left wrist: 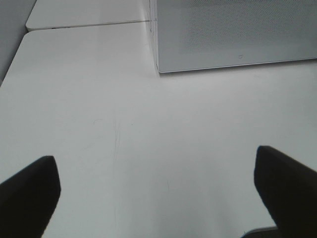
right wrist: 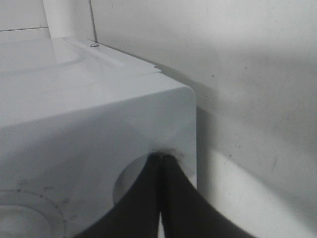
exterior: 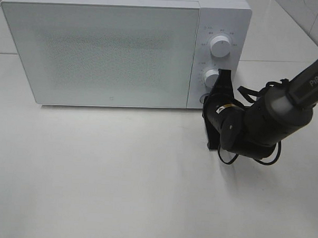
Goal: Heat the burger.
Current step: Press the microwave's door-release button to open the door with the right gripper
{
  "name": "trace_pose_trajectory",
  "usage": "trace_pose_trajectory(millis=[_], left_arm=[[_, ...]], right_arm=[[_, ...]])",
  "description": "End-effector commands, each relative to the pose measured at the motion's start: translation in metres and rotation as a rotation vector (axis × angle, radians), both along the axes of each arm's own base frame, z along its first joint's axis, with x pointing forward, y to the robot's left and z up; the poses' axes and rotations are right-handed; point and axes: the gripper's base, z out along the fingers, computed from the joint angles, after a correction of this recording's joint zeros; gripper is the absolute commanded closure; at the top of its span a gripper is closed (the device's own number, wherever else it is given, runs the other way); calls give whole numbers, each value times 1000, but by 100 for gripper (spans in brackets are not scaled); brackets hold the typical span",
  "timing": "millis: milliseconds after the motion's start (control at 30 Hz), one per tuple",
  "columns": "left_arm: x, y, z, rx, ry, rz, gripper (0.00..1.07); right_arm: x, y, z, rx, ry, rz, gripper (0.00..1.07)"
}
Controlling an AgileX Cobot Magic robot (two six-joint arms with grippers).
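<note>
White table (exterior: 145, 192): one microwave (exterior: 109, 48), two knobs (exterior: 220, 46); right tool (right wrist: 161, 158) pinched.

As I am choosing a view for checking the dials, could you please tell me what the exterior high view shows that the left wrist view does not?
Only exterior high: the upper knob, the lower knob, and the right gripper, shut, beside the lower knob. Only left wrist: the left gripper, open, above the table. Both: the microwave's shut door and the table.

Right hand (right wrist: 162, 157), fingers together, tips against the front of the white microwave (right wrist: 99, 129), near a dial (right wrist: 25, 218).
</note>
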Motion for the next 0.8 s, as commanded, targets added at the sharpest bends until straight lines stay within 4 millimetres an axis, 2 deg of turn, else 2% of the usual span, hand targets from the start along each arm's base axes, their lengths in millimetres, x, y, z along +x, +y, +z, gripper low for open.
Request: trace_pose_trajectory(millis=[33,400,600,800], left_arm=[[-2,0,0,-5,-28,4,6],[-2,0,0,-5,-28,4,6],[-2,0,0,-5,-28,4,6],[-2,0,0,-5,-28,4,6]], right_arm=[[12,-4,18,-18,-153,-29,107],[13,-3,28,-17,-217,-25,107],[22,2,37,-4,-269,-27,107],[33,2,46,-38,-398,-54,107]])
